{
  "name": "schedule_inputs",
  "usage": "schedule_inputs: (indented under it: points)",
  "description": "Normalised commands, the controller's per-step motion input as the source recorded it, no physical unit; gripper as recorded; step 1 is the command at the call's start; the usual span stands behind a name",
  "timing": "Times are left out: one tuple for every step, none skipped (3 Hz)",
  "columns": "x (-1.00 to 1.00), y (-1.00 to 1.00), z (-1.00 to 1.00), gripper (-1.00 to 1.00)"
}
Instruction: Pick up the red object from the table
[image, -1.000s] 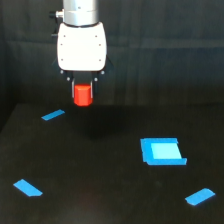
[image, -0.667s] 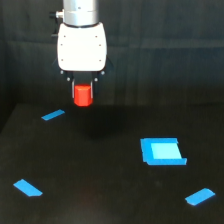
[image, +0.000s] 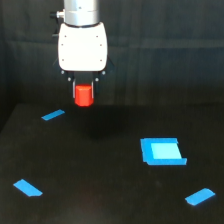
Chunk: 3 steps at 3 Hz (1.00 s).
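Hanging above the far left part of the worktop, the tool has the red object pinched between its dark fingers, which close in on either side of it. That red object is a short upright cylinder, bright red-orange, and it sits clear of the black surface, lifted off it, with the tool's bulky white body directly over it and a grey metal wrist section running up out of sight. Beneath it on the worktop a faint darker patch lies on the matte black.

Four flat blue patches lie on the worktop. A small strip sits at the far left, just below and left of the lifted cylinder. A larger blue square lies to the right, about midway between far and near. Another strip lies near the left edge, and one more at the near right corner. A dark curtain-like backdrop fills the far side
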Motion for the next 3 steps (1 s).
schedule_inputs:
  points:
    - [-0.03,0.03,0.08,-0.92]
    - [-0.08,0.06,0.02,-1.0]
    - [0.06,-0.06,0.01,-0.89]
